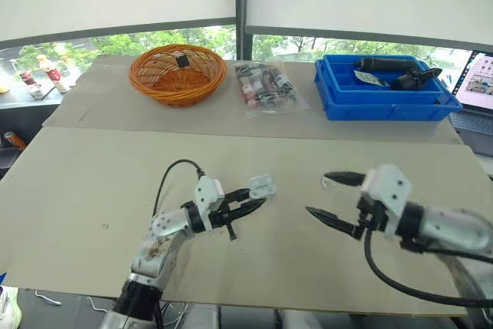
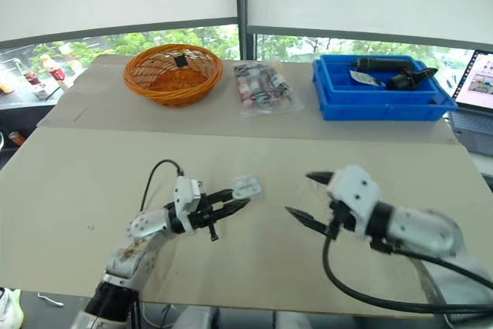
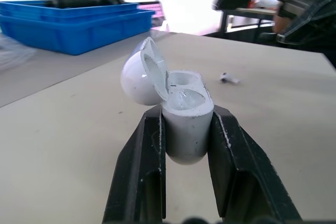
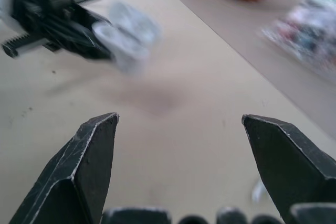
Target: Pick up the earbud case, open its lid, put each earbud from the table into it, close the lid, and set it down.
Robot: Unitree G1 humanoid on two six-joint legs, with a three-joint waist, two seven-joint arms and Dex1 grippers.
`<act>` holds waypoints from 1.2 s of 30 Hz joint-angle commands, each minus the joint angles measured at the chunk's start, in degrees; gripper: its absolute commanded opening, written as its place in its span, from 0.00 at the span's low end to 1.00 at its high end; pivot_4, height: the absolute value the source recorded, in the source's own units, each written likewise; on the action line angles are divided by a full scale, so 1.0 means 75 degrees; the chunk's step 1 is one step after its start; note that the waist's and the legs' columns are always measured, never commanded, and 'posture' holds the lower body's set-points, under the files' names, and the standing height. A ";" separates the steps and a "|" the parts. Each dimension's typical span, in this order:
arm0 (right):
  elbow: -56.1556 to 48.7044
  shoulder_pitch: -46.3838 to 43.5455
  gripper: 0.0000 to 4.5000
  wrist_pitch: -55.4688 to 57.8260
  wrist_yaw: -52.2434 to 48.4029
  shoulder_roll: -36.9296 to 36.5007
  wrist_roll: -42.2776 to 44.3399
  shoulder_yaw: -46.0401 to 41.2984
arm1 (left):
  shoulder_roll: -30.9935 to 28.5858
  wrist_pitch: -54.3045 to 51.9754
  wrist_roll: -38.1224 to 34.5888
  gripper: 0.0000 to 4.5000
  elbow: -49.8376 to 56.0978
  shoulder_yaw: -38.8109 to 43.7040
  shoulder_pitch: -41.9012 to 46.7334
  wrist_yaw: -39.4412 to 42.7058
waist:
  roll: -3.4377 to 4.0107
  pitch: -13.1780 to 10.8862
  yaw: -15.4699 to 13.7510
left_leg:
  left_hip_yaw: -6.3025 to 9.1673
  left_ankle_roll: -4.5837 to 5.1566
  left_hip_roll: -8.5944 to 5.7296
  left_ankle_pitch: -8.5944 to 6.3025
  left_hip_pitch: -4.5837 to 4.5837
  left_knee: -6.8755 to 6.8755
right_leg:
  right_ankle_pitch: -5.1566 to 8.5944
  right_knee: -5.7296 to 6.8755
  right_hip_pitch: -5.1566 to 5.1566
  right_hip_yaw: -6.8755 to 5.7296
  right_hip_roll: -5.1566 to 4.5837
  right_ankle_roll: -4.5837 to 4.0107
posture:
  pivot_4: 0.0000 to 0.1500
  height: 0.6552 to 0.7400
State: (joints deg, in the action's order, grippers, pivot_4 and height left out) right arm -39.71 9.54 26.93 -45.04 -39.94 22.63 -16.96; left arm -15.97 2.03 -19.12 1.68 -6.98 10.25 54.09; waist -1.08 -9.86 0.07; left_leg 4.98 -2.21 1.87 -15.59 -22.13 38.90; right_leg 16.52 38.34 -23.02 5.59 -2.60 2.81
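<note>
Left wrist view: earbud case (image 3: 185, 116) wedged between jaws

We see a white earbud case (image 3: 186, 119) between the black fingers (image 3: 139, 171) of the left hand (image 1: 256, 198). A white earbud (image 3: 229, 78) lies on the plain beige surface (image 1: 92, 182). Upper left we find an orange woven basket (image 1: 178, 73); upper right, a bright blue bin (image 1: 385, 102).

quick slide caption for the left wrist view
Left gripper clamps the white earbud case, lid open, with one earbud lying on the table beyond.
</note>
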 commanded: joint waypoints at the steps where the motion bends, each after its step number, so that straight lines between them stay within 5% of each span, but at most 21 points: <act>1: 0.0470 0.1300 0.93 -0.1450 0.0060 0.0676 -0.0170 -0.1621 | 0.0164 0.0481 -0.0004 0.13 0.0274 0.0242 -0.0077 -0.0430 | 0.0001 0.0001 -0.0013 | -0.0003 0.0000 0.0000 0.0000 0.0009 0.0000 | -0.0001 0.0000 0.0008 0.0002 0.0000 0.0002 | 1.00 0.72; 11: 0.2681 0.3466 0.93 -0.3475 -0.0314 0.1393 -0.0404 -0.3078 | 0.0038 0.0811 -0.0009 0.13 0.0221 0.0470 -0.0295 -0.0768 | 0.0028 0.0012 0.0167 | -0.0012 0.0002 0.0005 -0.0002 0.0127 -0.0035 | 0.0003 -0.0035 0.0120 0.0013 0.0009 0.0005 | 1.00 0.72; 20: 0.3062 0.3608 1.00 -0.3637 -0.0120 0.1304 -0.0411 -0.2900 | -0.0072 0.0823 -0.0002 0.13 0.0167 0.0582 -0.0357 -0.0925 | 0.0042 0.0019 0.0185 | -0.0023 0.0001 0.0006 -0.0002 0.0127 -0.0036 | 0.0003 -0.0037 0.0119 0.0023 0.0009 0.0007 | 1.00 0.72; 32: 0.0618 0.0844 1.00 -0.0090 0.2190 0.0951 -0.1579 0.0011 | -0.0090 0.0759 0.0037 0.13 0.0140 0.0463 -0.0229 -0.1006 | 0.0045 0.0022 0.0263 | -0.0017 0.0000 0.0000 -0.0002 0.0117 -0.0033 | 0.0003 -0.0037 0.0114 0.0020 0.0004 0.0008 | 1.00 0.72; 36: 0.0958 -0.1144 1.00 0.1376 0.3303 0.1806 -0.1821 0.1297 | -0.0060 0.0770 0.0100 0.13 0.0085 0.0313 -0.0187 -0.0967 | 0.0044 0.0022 0.0285 | -0.0011 0.0000 0.0002 -0.0002 0.0113 -0.0034 | 0.0003 -0.0038 0.0106 0.0015 0.0006 0.0007 | 1.00 0.72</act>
State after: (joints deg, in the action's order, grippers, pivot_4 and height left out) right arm -31.82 3.18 33.97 -23.29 -27.00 9.92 -9.16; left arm -16.63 7.23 -18.29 1.26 -4.05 8.32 46.75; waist -0.75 -9.69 2.21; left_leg 4.90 -2.21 1.88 -15.60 -21.29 38.64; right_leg 16.54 38.06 -22.23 5.71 -2.56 2.86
